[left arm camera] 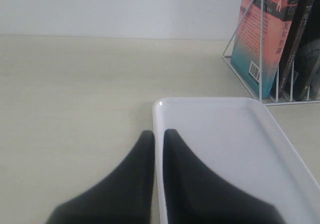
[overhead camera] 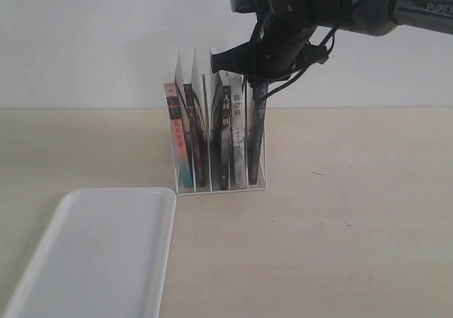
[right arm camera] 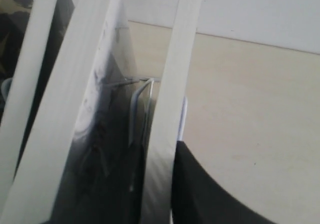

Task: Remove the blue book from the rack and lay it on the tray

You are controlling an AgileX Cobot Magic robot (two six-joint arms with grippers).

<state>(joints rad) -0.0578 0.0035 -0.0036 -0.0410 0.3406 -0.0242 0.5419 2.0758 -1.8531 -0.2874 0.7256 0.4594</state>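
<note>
The white wire rack stands mid-table with several upright books. The blue book is in its rightmost slot, showing a dark spine. My right gripper comes down from the upper right onto that book's top edge. In the right wrist view a black finger presses against the book's outer cover, with its pale page edge running up beside it; the other finger is hidden. The white tray lies at the front left. My left gripper hovers by the tray's rim with its nearly closed fingers empty.
Other books fill the rack: a pink and teal one at the left end, dark-spined ones and a pale grey-spined one beside the blue book. A white wall stands close behind. Bare tabletop stretches right of the rack.
</note>
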